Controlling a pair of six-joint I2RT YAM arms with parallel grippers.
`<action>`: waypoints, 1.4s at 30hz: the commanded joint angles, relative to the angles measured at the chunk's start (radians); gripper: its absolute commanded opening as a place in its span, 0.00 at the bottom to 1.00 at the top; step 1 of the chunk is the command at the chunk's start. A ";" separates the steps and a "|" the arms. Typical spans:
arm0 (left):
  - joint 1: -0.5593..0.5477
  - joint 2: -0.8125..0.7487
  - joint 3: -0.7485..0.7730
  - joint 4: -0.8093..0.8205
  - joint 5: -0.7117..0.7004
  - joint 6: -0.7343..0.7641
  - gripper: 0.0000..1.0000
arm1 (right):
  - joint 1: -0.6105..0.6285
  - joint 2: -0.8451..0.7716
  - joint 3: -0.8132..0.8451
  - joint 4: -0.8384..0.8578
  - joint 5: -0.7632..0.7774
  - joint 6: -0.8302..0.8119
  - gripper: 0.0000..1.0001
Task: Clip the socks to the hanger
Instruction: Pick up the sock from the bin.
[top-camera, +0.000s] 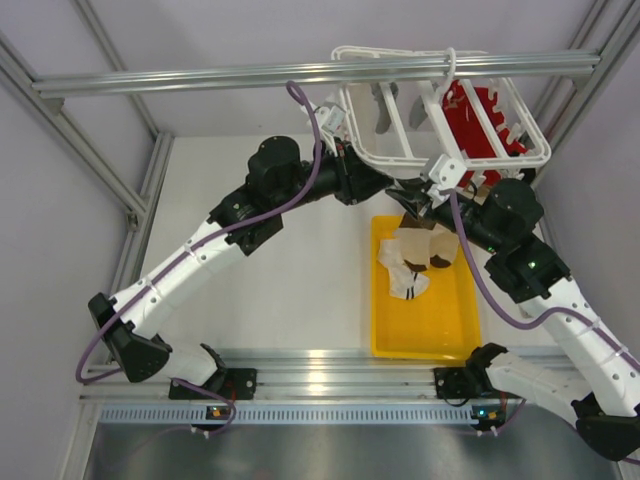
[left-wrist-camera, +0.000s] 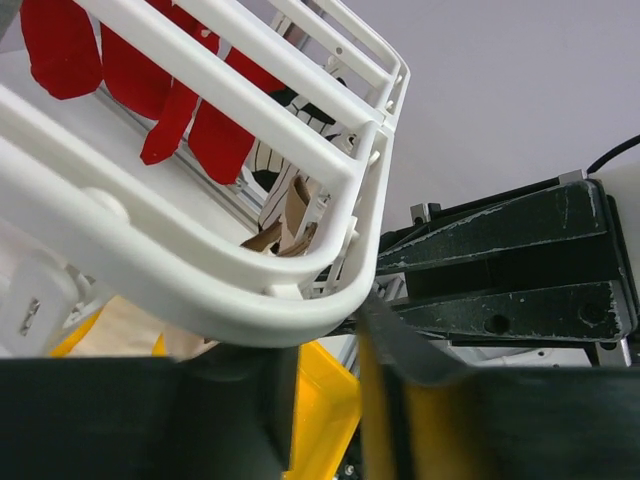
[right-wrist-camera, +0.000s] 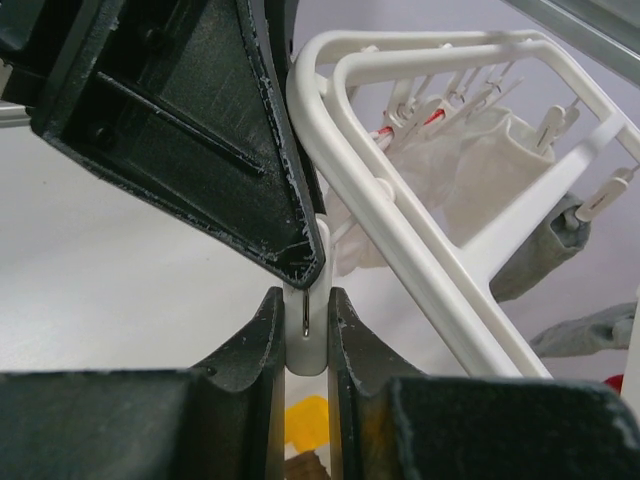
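The white hanger hangs from the top bar at the back right. My left gripper is just under the near corner of the hanger's rim. My right gripper is just beside it, shut on a white clip under the rim. Cream and brown socks lie in the yellow tray below both grippers. A brown sock end shows under the right fingers. Another cream and brown sock shows through the frame.
A red garment hangs on the hanger's far side, also in the left wrist view. Cream cloth and grey cloth hang from other clips. The left gripper's black finger is right above the right fingers. Aluminium posts stand at both sides.
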 joint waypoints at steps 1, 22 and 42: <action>0.001 0.008 0.035 0.039 -0.027 0.002 0.20 | -0.004 -0.019 0.009 0.062 -0.013 0.021 0.00; 0.004 0.012 0.039 0.026 -0.038 0.074 0.00 | -0.006 -0.100 -0.115 -0.508 -0.076 -0.131 0.64; 0.005 -0.005 0.036 0.020 -0.039 0.081 0.00 | -0.213 0.173 -0.444 -0.427 -0.042 -0.459 0.44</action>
